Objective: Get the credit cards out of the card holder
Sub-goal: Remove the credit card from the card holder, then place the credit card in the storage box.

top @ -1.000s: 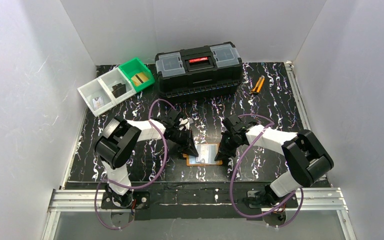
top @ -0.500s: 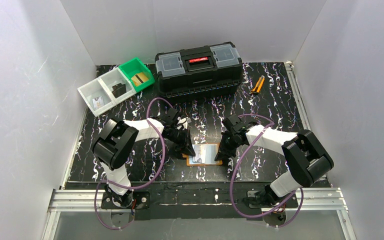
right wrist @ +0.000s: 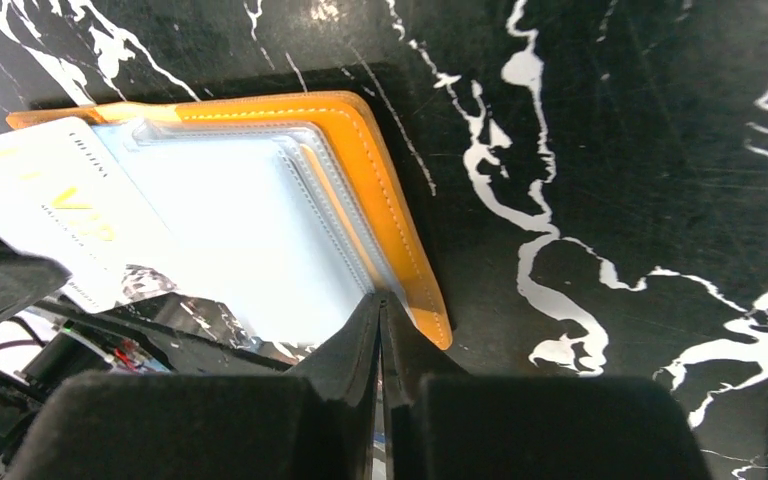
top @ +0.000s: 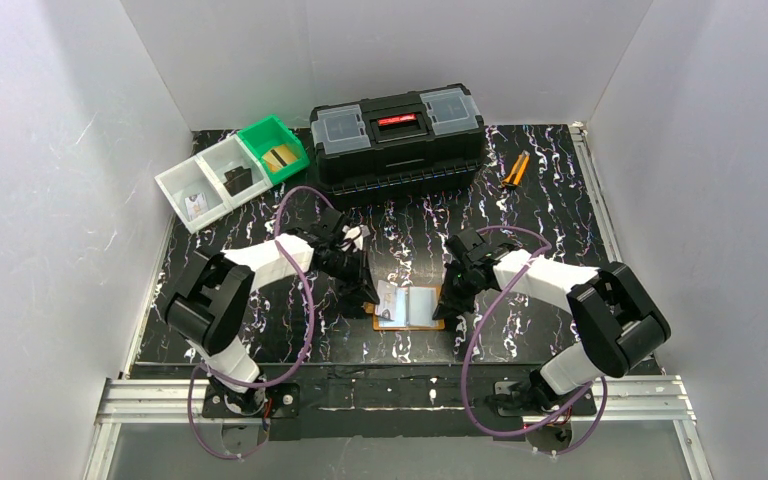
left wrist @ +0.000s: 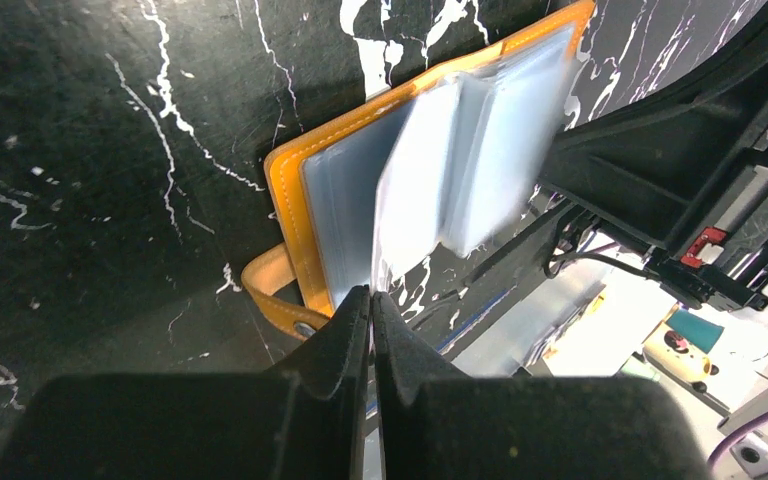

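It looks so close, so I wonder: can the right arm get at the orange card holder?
Probably yes: the right tool sits shut at the right edge of the card holder, nothing between.

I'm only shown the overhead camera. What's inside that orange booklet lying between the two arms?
Observer: The right wrist camera shows the card holder lying open, with clear plastic pockets inside and a pale card printed "VIP".
Operator: Is the left arm's gripper open?
Observer: No. In the left wrist camera the left gripper is shut, with its tip holding the edge of the pale card.
Operator: And the other one?
Observer: The right gripper is shut too, with its tip at the corner of the pockets, beside the orange cover.
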